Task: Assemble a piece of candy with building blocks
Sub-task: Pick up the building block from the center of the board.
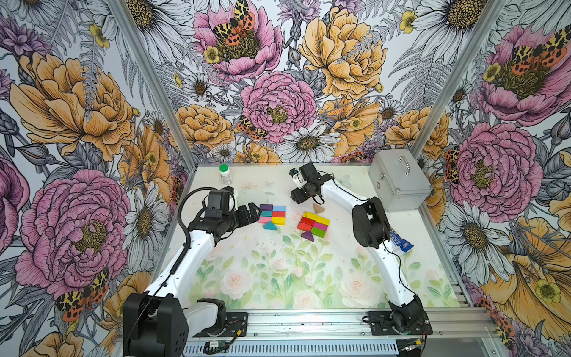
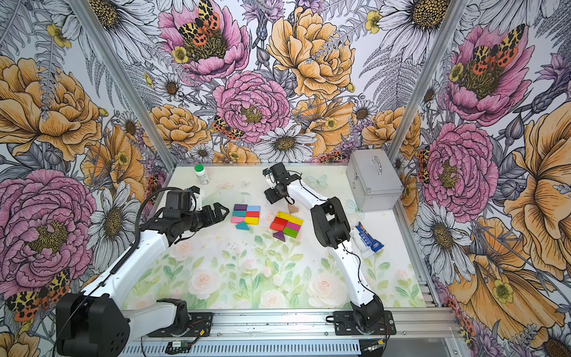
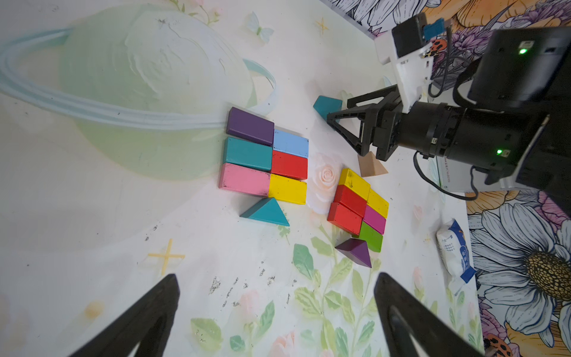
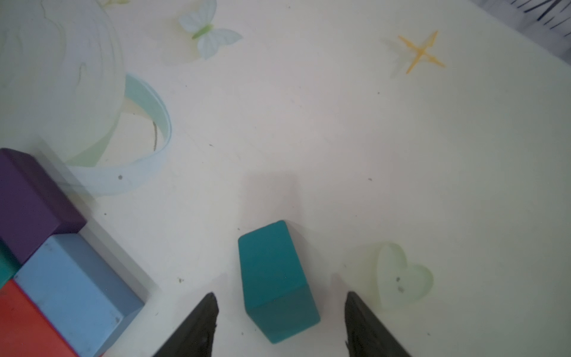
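One teal block lies lengthwise btwn right fingers.

No text, brand or number is legible to me in any view.

- Blue-and-white packet: dark printed characters on its white panel and white ones on its blue panel. All are too small and blurred to read.
- White bottle with green cap: a label with fine print, illegible in both top views.
- Silver case: a small red mark on its front face, shape unclear.
- Pale surface beside the right arm: one line of tiny print, unreadable. I cannot tell what it belongs to.
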`<state>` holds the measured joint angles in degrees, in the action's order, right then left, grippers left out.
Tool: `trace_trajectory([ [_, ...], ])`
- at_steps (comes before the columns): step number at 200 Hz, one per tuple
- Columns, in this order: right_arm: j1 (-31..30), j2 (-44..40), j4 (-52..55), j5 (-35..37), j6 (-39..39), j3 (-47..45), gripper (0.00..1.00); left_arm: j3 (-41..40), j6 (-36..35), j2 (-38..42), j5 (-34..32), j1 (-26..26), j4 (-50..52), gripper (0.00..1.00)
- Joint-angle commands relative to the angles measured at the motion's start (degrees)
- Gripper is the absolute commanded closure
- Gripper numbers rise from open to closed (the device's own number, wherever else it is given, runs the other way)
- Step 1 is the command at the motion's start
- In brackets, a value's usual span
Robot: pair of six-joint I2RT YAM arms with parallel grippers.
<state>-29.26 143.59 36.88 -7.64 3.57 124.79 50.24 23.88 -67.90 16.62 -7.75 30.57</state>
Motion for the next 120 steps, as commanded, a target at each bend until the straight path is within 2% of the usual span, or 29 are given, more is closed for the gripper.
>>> trace_trajectory([
  [1,0.22,3.88,3.84,-0.53,2.62,6.78,0.33,0.74,-0.47,0.2,1.58,-0.6,-1.04,0.01],
  [34,0.43,8.65,9.85,-3.7,5.71,14.21,0.32,0.47,-0.49,0.34,1.31,-0.58,-1.05,0.01],
  [73,0.94,9.45,11.1,-3.9,6.01,15.59,0.36,0.72,-0.41,-0.27,1.29,-0.58,-1.04,0.01],
  [120,0.95,10.18,12.31,-3.6,6.42,16.8,0.57,0.65,-0.46,-0.09,1.19,-0.42,-1.11,0.01],
])
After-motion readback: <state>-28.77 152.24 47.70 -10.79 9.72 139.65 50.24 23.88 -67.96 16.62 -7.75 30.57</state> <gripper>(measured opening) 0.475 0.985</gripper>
